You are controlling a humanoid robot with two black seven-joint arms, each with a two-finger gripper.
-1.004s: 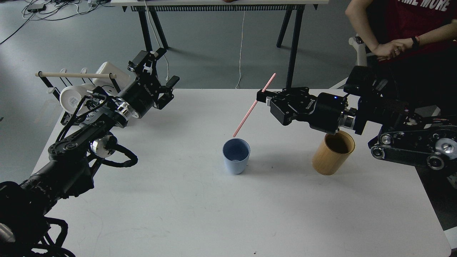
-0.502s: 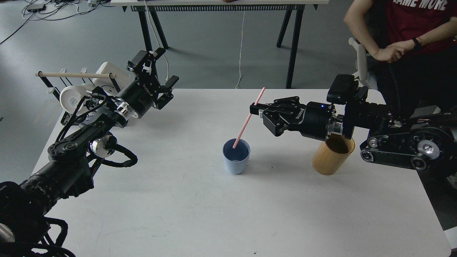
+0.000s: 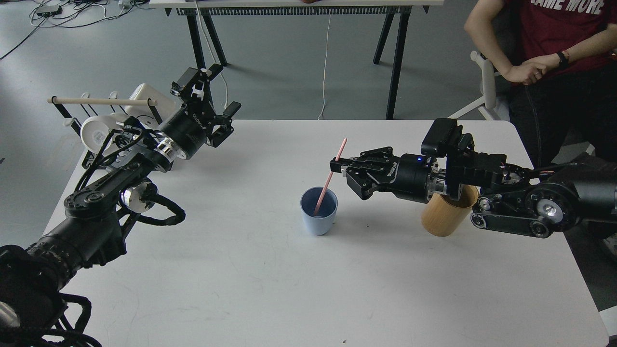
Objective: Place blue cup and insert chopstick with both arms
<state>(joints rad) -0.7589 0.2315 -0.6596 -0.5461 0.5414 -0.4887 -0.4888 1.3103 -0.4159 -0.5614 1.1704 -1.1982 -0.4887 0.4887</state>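
The blue cup stands upright on the white table, near the middle. A pink chopstick leans up and to the right, with its lower end inside the cup. My right gripper is shut on the chopstick's upper part, just right of and above the cup. My left gripper is open and empty at the far left of the table, well away from the cup.
A tan wooden cylinder stands right of the cup, partly under my right arm. A mug rack with a wooden dowel and white mugs sits at the far left edge. A person sits at the far right.
My right gripper has moved left and down with the chopstick. The chopstick's lower end has gone from above the cup rim to deep inside the cup. The left arm has stayed still.
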